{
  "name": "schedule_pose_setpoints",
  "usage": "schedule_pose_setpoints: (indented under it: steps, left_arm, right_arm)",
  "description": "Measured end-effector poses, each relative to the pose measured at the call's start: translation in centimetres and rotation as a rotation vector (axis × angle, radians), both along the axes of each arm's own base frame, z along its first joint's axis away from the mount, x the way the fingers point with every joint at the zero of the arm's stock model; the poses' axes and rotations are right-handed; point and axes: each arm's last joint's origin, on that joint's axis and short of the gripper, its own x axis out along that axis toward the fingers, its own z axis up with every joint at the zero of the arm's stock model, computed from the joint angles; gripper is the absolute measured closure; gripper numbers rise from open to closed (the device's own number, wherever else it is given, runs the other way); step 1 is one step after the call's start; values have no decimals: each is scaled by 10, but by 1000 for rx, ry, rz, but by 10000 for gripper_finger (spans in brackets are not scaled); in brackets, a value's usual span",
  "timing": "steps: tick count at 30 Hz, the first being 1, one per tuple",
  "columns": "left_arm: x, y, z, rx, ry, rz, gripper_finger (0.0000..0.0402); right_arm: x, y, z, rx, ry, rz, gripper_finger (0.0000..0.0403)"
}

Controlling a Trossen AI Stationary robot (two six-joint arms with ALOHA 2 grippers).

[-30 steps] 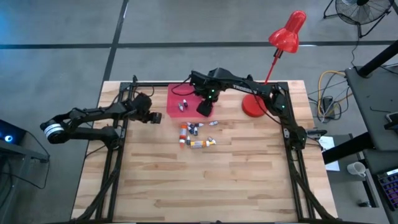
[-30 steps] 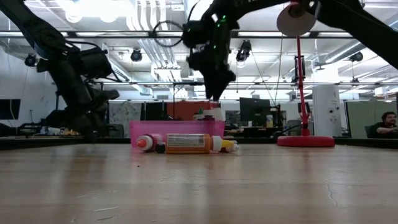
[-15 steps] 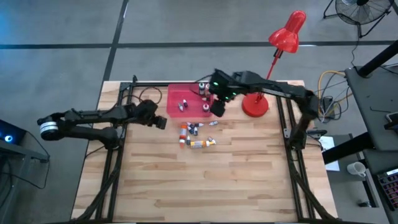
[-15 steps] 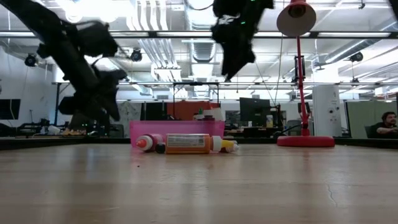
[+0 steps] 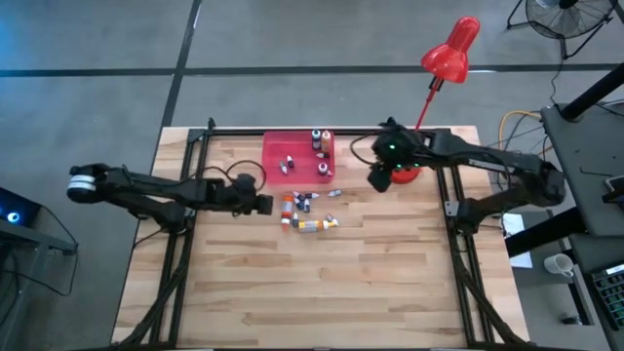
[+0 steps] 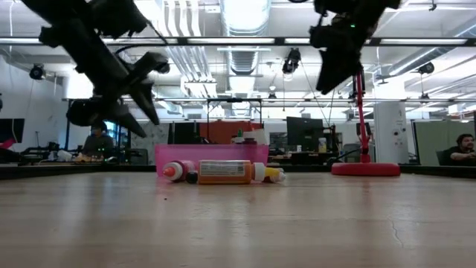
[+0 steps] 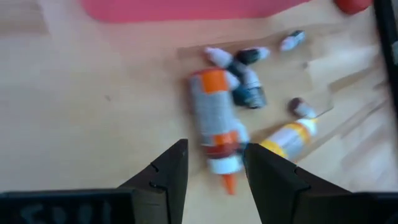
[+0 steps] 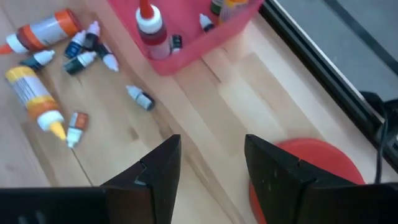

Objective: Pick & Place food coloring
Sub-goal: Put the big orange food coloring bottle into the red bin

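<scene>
Several tiny food coloring bottles lie on their sides in a loose cluster on the wood table, just in front of the pink-red tray. The largest has an orange band. A few more bottles stand or lie inside the tray. My left gripper is open and hovers above the table at the cluster's left side, touching nothing. My right gripper is open and raised high between the tray and the lamp base.
A red desk lamp stands at the far right, its round base right beside my right gripper and its head beyond the table's far edge. Bare wood stretches toward the near edge. People sit in the room behind.
My right gripper has risen from over the tray and swung toward the table's right, ending beside the lamp base. My left gripper has travelled toward the table's right, from near the left frame to the left side of the loose bottles. The bottles on the table have stayed put.
</scene>
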Motion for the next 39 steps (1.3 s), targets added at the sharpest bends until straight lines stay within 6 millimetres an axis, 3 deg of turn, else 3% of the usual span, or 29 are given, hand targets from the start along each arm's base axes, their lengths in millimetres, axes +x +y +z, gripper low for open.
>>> schedule_pose_setpoints:
  steps: [4,10,18,24,32,39]
  left_arm:
    - [22,-18,10,3,-3,56,277]
    - [58,-37,12,-90,151,156,280]
    - [105,-48,0,-152,252,211,280]
    - [112,-53,-7,-187,279,250,276]
    - [106,-50,-7,-147,326,284,275]
    - [108,-50,-20,-132,376,291,275]
  right_arm:
    - [-17,6,-7,-12,0,17,234]
    - [-29,11,-17,-52,-14,59,234]
    - [-34,12,-18,-110,10,150,236]
    - [-37,14,-13,-143,6,185,243]
    - [-40,12,-11,-163,3,191,252]
    - [-39,6,-10,-181,-22,169,255]
